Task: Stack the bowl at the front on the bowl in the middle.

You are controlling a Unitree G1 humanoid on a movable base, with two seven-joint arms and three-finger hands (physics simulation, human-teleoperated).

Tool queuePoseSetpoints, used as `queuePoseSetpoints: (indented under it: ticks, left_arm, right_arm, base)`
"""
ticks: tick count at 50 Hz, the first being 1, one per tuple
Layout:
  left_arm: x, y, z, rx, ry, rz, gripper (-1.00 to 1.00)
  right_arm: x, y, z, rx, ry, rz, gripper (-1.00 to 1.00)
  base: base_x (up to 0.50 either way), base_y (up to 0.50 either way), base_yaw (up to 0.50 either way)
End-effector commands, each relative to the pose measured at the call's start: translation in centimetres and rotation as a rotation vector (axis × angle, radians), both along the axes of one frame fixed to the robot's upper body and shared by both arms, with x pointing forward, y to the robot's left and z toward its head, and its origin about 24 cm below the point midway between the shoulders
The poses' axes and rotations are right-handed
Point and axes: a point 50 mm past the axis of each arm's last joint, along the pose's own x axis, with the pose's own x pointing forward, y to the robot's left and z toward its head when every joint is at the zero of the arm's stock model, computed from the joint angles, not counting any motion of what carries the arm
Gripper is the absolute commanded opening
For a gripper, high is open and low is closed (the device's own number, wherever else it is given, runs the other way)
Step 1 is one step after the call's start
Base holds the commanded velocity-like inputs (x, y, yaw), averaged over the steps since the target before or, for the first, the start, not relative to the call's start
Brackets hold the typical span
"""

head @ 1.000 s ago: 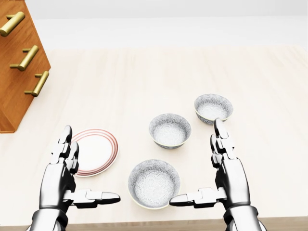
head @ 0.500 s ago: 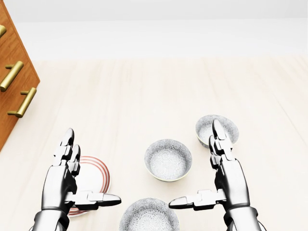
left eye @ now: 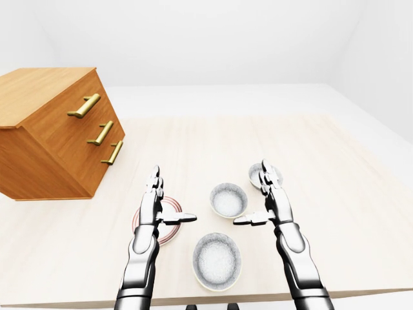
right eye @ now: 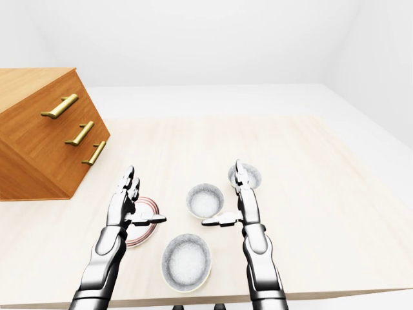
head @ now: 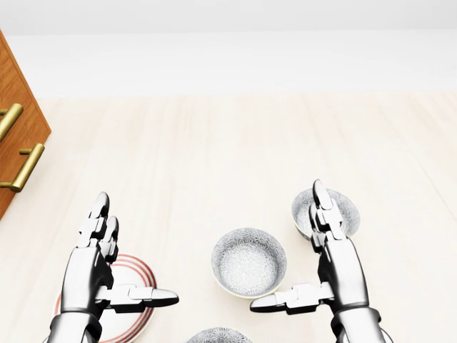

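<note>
front bowl [left eye: 217, 260] lies low between both spread, empty hands, slightly nearer right hand [left eye: 269, 201] than left hand [left eye: 155, 205].

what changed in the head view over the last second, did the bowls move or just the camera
The camera moved: the whole head view slid downward. The front bowl is now nearly cut off at the bottom edge, and the drawer cabinet slipped off to the left. The middle bowl, far bowl and striped plate keep their layout. The left robot hand and right robot hand stay open, holding nothing.
</note>
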Motion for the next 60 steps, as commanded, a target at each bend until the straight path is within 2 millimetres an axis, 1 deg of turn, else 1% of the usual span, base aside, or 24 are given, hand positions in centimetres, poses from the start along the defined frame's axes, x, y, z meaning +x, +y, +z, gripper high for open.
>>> queuePoseSetpoints:
  ticks: [1,5,6,7,8,9,11,15,20,22,24,29,30,34,37,38,39,44,49,51,52,55,57,60]
  left_arm:
    - [0.0,0.0,-0.2,0.002,0.004,0.000,1.00]
    - [0.0,0.0,-0.2,0.005,0.004,0.001,1.00]
    - [0.0,0.0,-0.2,0.005,0.004,0.002,1.00]
    - [0.0,0.0,-0.2,0.004,0.004,0.002,1.00]
    - [0.0,0.1,-0.2,0.004,0.004,0.004,1.00]
    - [0.0,0.1,-0.2,0.003,0.005,0.004,1.00]
    - [0.0,0.2,-0.1,0.003,0.005,0.007,1.00]
    - [0.0,0.2,0.0,0.002,0.005,0.010,1.00]
    - [0.1,0.3,0.0,0.001,0.004,0.013,1.00]
    - [0.1,0.3,-0.1,0.001,0.005,0.013,1.00]
    - [0.1,0.3,0.0,0.000,0.004,0.013,1.00]
    - [0.1,0.3,0.0,-0.001,0.003,0.014,1.00]
    - [0.1,0.4,0.0,-0.003,0.004,0.015,1.00]
    - [0.2,0.4,-0.1,-0.014,0.014,0.015,1.00]
    - [0.2,0.4,-0.1,-0.023,0.021,0.016,1.00]
    - [0.2,0.4,-0.2,-0.043,0.037,0.014,1.00]
    - [0.2,0.4,-0.2,-0.040,0.035,0.015,1.00]
    - [0.3,0.5,-0.4,-0.062,0.056,0.020,1.00]
    - [0.3,0.5,-0.4,-0.064,0.059,0.022,1.00]
    - [0.3,0.5,-0.4,-0.065,0.059,0.022,1.00]
    - [0.3,0.5,-0.4,-0.067,0.060,0.022,1.00]
    - [0.3,0.5,-0.3,-0.072,0.064,0.022,1.00]
    - [0.3,0.6,-0.4,-0.074,0.066,0.024,1.00]
    - [0.3,0.6,-0.4,-0.076,0.068,0.024,1.00]
  right_arm:
    - [0.6,-1.0,0.3,-0.087,-0.014,-0.043,1.00]
    - [1.2,-2.2,1.4,-0.193,-0.057,-0.095,1.00]
    - [1.4,-3.1,1.6,-0.271,-0.065,-0.139,1.00]
    - [1.5,-3.5,1.7,-0.308,-0.066,-0.150,1.00]
    - [1.6,-4.4,1.8,-0.434,-0.076,-0.211,1.00]
    - [1.6,-5.1,2.0,-0.517,-0.084,-0.247,1.00]
    - [1.6,-6.3,2.5,-0.641,-0.105,-0.310,1.00]
    - [1.6,-7.5,3.2,-0.746,-0.134,-0.376,1.00]
    - [1.6,-8.7,4.6,-0.982,-0.210,-0.460,1.00]
    - [1.7,-9.1,4.9,-1.019,-0.219,-0.474,1.00]
    - [1.9,-9.4,5.1,-1.135,-0.251,-0.507,1.00]
    - [2.1,-9.5,4.6,-1.285,-0.279,-0.506,1.00]
    - [2.3,-9.4,4.7,-1.393,-0.332,-0.512,1.00]
    - [2.8,-8.9,4.7,-1.508,-0.409,-0.508,1.00]
    - [3.1,-8.5,4.4,-1.561,-0.415,-0.471,1.00]
    - [3.3,-8.0,3.7,-1.621,-0.417,-0.419,1.00]
    - [3.4,-7.8,3.2,-1.621,-0.404,-0.400,1.00]
    - [4.0,-6.7,1.9,-1.689,-0.404,-0.310,1.00]
    - [4.4,-6.0,0.5,-1.743,-0.386,-0.225,1.00]
    - [4.4,-6.0,0.5,-1.744,-0.386,-0.222,1.00]
    - [4.7,-5.9,-0.2,-1.739,-0.357,-0.194,1.00]
    - [4.9,-5.7,-1.0,-1.745,-0.331,-0.156,1.00]
    - [5.0,-5.4,-2.0,-1.747,-0.299,-0.106,1.00]
    - [5.4,-5.3,-2.7,-1.740,-0.265,-0.073,1.00]
  base:
    - [0.00,0.00,0.00]
    - [0.00,0.00,0.00]
    - [0.00,0.00,0.00]
    - [0.00,0.00,0.00]
    - [0.00,0.00,0.00]
    - [0.00,0.00,0.00]
    - [0.00,0.00,0.00]
    - [0.00,0.00,0.00]
    - [0.00,0.00,0.00]
    - [0.00,0.00,0.00]
    - [0.00,0.00,0.00]
    - [0.00,0.00,0.00]
    - [0.00,0.00,0.00]
    - [0.00,0.00,0.00]
    - [0.00,0.00,0.00]
    - [0.00,0.00,0.00]
    - [0.00,0.00,0.00]
    - [0.00,0.00,0.00]
    - [0.00,0.00,0.00]
    - [0.00,0.00,0.00]
    - [0.00,0.00,0.00]
    - [0.00,0.00,0.00]
    - [0.00,0.00,0.00]
    - [0.00,0.00,0.00]
